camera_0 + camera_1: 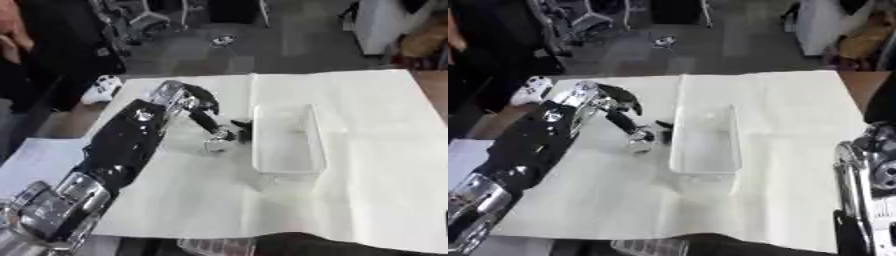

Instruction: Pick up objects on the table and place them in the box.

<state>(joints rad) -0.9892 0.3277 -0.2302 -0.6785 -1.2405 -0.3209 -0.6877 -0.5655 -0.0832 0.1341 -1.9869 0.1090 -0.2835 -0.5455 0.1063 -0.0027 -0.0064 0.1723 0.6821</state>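
The robot's left arm reaches in from the lower left across the white-covered table (367, 150), and its left hand (199, 107) hangs over the cloth just left of the clear plastic box (289, 137). The fingers (214, 131) curl downward toward a small object (216, 145) lying on the cloth, silvery where it catches the light, with a dark part beside it close to the box's left wall. I cannot make out what the object is. Fingertips and object sit so close together that I cannot tell whether the hand has already pinched it or is only closing over it.

The box stands upright in the middle of the table, long side running away from the robot, and from where I look it seems to hold nothing. Of the right arm only the silver forearm (868, 185) shows at the right edge of the right eye view; its hand is out of sight. A white game controller (105, 89) lies at the table's far left corner, well apart from the work.

The step in hand looks like the grasp. To do it well, I would settle the fingers and thumb on opposite sides of the object before lifting, raise it straight up high enough to pass the box's left rim, then carry it rightward over the opening and release low inside. The near wall is the risk: swinging across too early could nudge the light box.
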